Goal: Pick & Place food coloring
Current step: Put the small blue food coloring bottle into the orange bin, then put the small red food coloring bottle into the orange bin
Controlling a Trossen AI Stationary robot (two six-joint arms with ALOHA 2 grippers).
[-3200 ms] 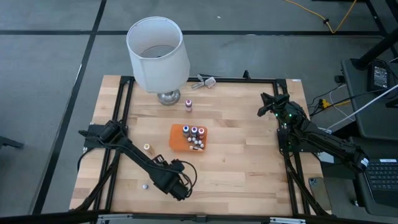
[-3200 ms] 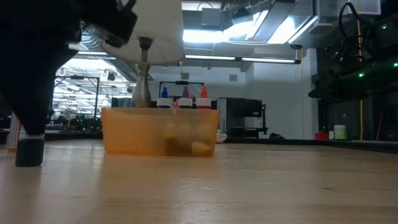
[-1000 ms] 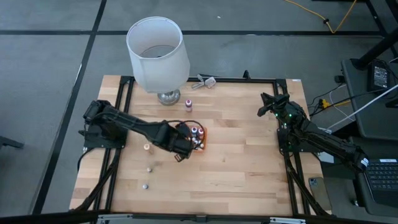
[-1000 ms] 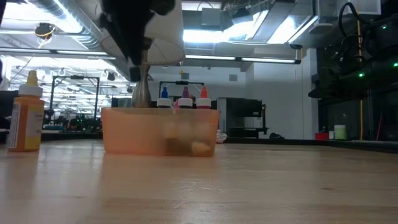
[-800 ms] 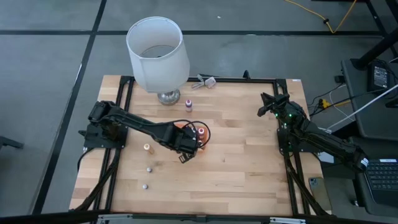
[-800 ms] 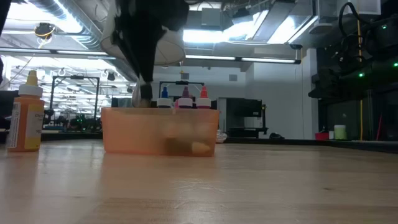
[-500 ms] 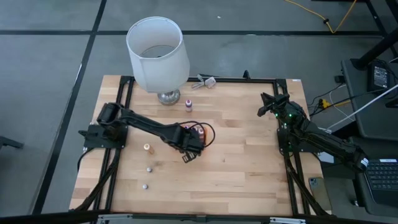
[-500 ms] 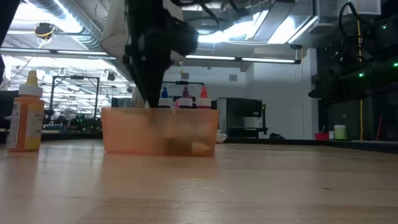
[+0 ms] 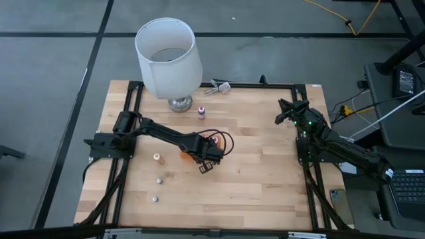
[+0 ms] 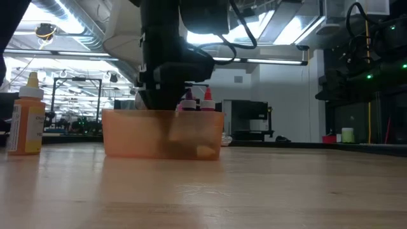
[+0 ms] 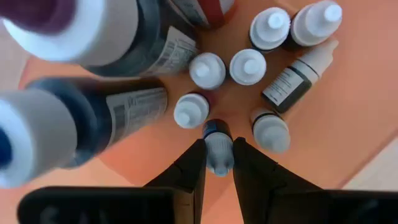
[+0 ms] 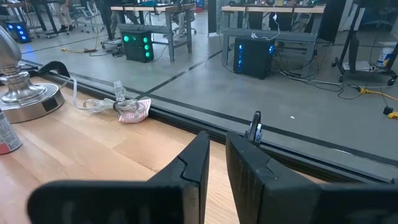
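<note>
Left fingers [image 11: 219, 163] pinching one bottle [image 11: 218, 149], six white-capped bottles [image 11: 207, 70] upright in tray [image 11: 336, 118], right fingers [image 12: 216, 163] closed.

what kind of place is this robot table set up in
Most likely a robotics lab or workshop. The pale wooden butcher-block tabletop sits on grey floor marked with dark lines. Beyond it stand workbenches with computer towers lit green and blue, cables trail across the floor, and long ceiling light panels hang overhead.

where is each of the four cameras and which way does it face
High view: overhead, straight down; both arms show, left end effector over the orange tray.
Low view: table height, level across; the left arm descends behind the tray.
Left wrist: looks into the tray past its fingers, shut on a small bottle.
Right wrist: faces the table's edge; right end effector shut.
All but the right wrist share the tray.
</note>
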